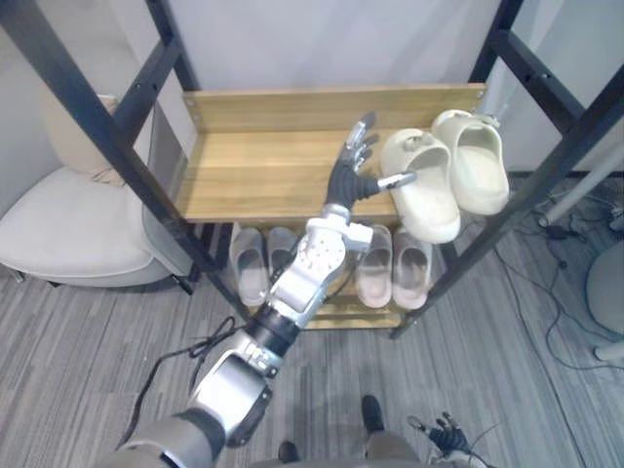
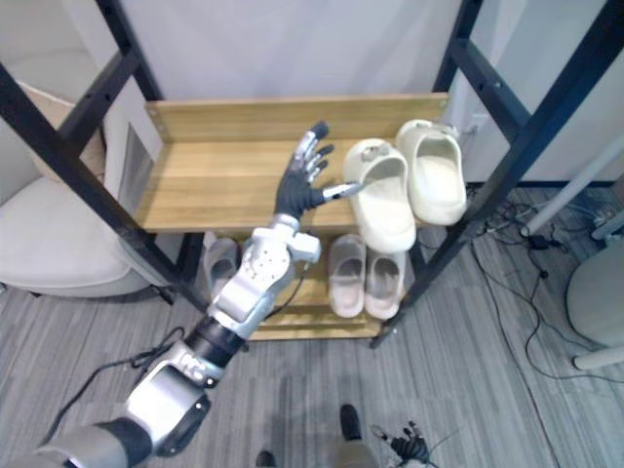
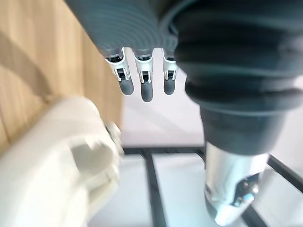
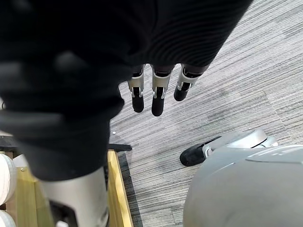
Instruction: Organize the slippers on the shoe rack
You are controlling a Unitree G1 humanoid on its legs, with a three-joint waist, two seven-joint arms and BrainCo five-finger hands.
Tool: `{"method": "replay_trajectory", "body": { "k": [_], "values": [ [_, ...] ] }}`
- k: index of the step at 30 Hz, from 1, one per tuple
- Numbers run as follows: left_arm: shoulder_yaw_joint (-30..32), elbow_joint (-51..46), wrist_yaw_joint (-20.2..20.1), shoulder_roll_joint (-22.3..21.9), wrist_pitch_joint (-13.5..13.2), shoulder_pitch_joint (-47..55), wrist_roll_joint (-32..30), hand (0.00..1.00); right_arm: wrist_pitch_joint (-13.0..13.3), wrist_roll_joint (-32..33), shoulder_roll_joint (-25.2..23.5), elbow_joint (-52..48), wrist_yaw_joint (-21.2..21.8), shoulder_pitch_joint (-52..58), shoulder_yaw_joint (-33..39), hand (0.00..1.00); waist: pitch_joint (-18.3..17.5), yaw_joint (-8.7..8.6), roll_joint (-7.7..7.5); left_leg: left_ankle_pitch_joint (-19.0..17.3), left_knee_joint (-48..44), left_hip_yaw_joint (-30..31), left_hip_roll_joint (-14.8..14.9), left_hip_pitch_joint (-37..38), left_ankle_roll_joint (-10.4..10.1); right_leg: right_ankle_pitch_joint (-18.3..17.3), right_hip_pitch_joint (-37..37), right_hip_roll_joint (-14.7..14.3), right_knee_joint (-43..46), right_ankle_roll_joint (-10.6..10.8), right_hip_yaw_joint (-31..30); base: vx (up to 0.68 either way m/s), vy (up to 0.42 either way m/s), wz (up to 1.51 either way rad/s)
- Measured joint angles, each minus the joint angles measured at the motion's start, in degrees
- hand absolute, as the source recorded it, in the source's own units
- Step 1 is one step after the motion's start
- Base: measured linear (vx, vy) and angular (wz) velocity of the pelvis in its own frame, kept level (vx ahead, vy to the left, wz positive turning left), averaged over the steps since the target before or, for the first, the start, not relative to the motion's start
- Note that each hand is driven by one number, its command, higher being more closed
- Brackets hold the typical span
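Note:
A pair of cream clog slippers lies at the right end of the wooden upper shelf. The left one overhangs the front edge and the right one sits beside it. My left hand reaches over the shelf just left of them, open with fingers spread. Its thumb tip is at the left slipper's side. The left wrist view shows that slipper past the straight fingers. A grey pair and a pink pair rest on the lower shelf. My right hand hangs low over the floor, fingers straight.
Black slanted frame posts stand at both sides of the rack. A white cushioned chair sits to the left. Cables and a round white base lie on the grey floor at the right.

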State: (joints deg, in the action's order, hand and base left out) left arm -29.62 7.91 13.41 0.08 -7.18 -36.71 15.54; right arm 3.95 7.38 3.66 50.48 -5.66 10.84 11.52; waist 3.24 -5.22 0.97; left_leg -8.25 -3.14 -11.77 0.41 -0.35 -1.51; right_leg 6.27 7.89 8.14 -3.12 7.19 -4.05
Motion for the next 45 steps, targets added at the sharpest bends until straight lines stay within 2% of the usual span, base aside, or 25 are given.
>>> {"method": "replay_trajectory", "body": {
  "k": [3,8,10,13,20,28,36,45],
  "values": [
    [-4.59,-3.35,-5.60,1.25,-1.47,2.15,7.13,0.00,-0.04,-0.02,0.33,0.79,0.09,0.11,-0.07,0.00,-0.57,0.68,0.03,0.00,0.00,0.08,-0.02,0.26,0.00,-0.01,-0.33,0.01,0.00,0.00,0.08,0.00,0.000,0.00],
    [-11.88,-4.08,-13.98,3.13,-1.17,5.22,16.00,0.00,-0.06,-0.08,1.23,4.32,0.72,-0.37,-0.62,0.00,-2.16,0.85,0.24,0.00,-0.05,1.02,-0.04,0.44,0.00,-0.43,-0.96,0.10,0.00,-0.02,0.82,-0.01,-0.023,0.08],
    [-15.39,-4.26,-17.72,5.25,-0.81,7.53,18.08,0.00,-0.49,-0.46,1.73,4.66,0.93,-0.88,-1.40,0.00,-2.61,0.37,0.57,0.03,0.01,1.50,-0.15,0.48,-0.06,-0.21,-1.60,0.07,-0.76,-0.38,1.84,-0.01,-0.030,0.11],
    [-16.72,-3.35,-20.09,7.53,0.33,9.04,18.22,0.00,-0.52,-0.69,2.76,5.22,1.09,-1.47,-3.51,0.00,-2.72,-0.02,0.70,0.13,0.18,1.62,-0.17,0.39,-0.23,0.24,-2.00,-0.05,-1.90,-0.94,2.23,0.00,-0.006,0.02],
    [-17.12,3.22,-20.30,8.42,0.60,9.23,15.38,0.00,-0.52,-1.28,3.38,6.74,1.12,-3.88,-5.23,0.00,-2.60,-1.34,0.52,0.22,0.88,1.89,-0.02,0.54,-0.36,0.22,-1.98,-0.25,-2.30,-1.27,3.01,0.00,-0.018,0.01],
    [-17.08,7.90,-18.71,8.39,0.60,9.19,11.43,0.00,-0.49,-2.83,2.92,6.74,1.12,-4.84,-5.65,0.00,-1.52,-2.74,-0.97,0.18,1.35,1.37,-0.04,0.77,-0.35,0.22,-1.75,-0.29,-2.46,-1.26,2.91,0.00,-0.007,-0.02],
    [-16.45,11.23,-17.05,7.90,0.53,5.67,9.28,0.00,-0.49,-2.84,2.78,6.72,1.11,-5.70,-5.13,0.00,-0.06,-4.10,-0.72,0.08,2.44,-0.36,0.07,1.42,-0.45,0.24,-0.93,-0.71,-2.46,-1.23,1.58,0.01,-0.018,-0.11],
    [-13.86,12.15,-14.75,7.25,0.30,3.55,8.20,0.00,-0.47,-2.84,2.80,6.65,1.10,-6.09,-4.76,0.00,1.00,-4.28,-0.20,0.04,2.69,-0.59,0.28,1.42,-0.50,0.25,-0.69,-0.95,-2.48,-1.23,1.57,0.01,-0.031,-0.02]
  ]
}}
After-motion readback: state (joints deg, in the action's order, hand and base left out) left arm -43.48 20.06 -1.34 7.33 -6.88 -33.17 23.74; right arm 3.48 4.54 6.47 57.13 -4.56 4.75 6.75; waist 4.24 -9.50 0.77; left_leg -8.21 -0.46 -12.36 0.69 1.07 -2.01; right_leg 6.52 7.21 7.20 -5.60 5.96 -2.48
